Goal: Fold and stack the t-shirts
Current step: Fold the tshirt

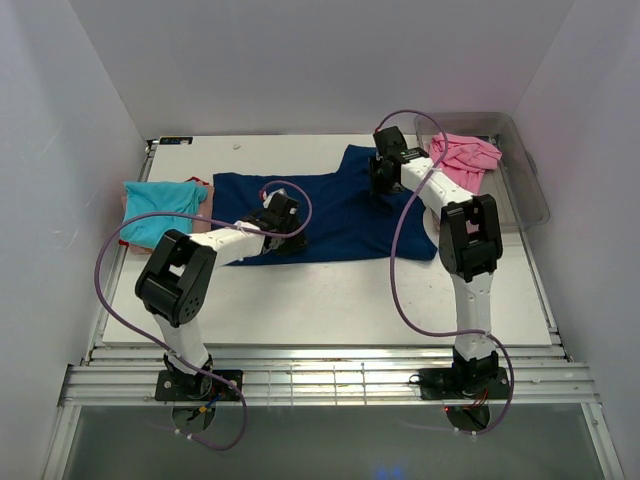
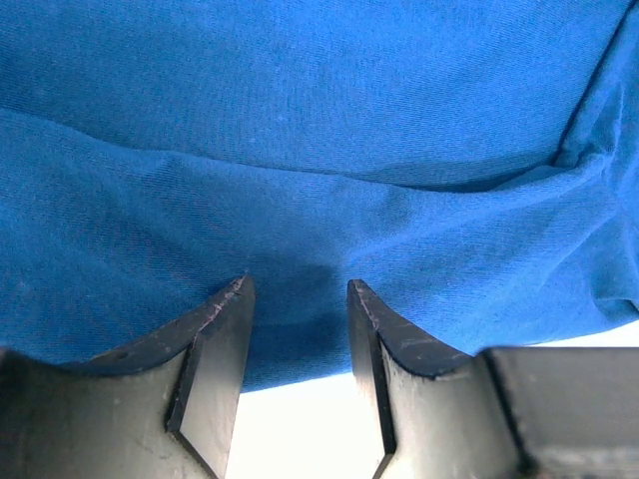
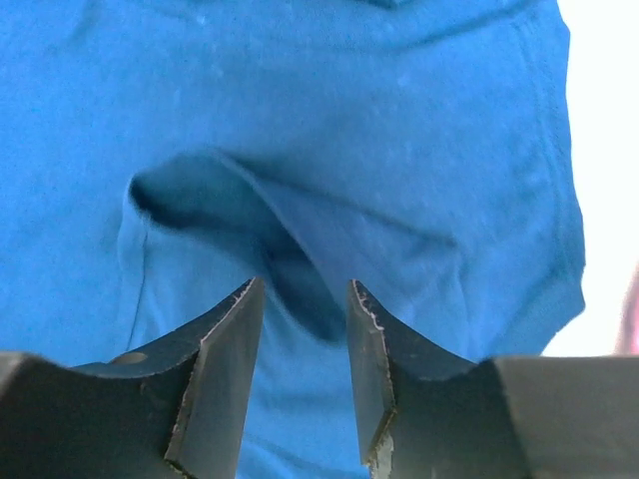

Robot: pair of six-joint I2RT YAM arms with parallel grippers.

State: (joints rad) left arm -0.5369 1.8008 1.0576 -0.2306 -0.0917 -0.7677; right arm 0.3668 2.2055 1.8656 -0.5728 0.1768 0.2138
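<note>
1. Your left pincer (image 2: 297, 299) stands with its jaws apart at the near hem of the navy t-shirt (image 1: 340, 215). Cloth lies beyond the tips, but nothing is clamped between them.
2. Your right pincer (image 3: 300, 299) is parted too. It is poised over a raised pucker near the shirt's far right corner and grips nothing.
3. The navy shirt lies spread but rumpled across the middle of the counter (image 1: 330, 300), between your two arms. The turquoise t-shirt (image 1: 160, 210) sits at the left edge, just beside it. The pink t-shirt (image 1: 465, 160) hangs over the rim of the clear tub (image 1: 530, 190) at the far right.
4. You appear to be early in the task, arranging the navy shirt for its first fold. The turquoise shirt is already stacked on a reddish garment.
5. The next move probably calls for both pincers to close on cloth, the left on the hem and the right on the pucker. Lift them evenly so the fabric does not bunch.
6. Your arms cover parts of the navy shirt, and no printed graphic shows. The wrist views are too close to tell whether the tips touch the cloth. You cannot tell whether the turquoise shirt is properly folded.
</note>
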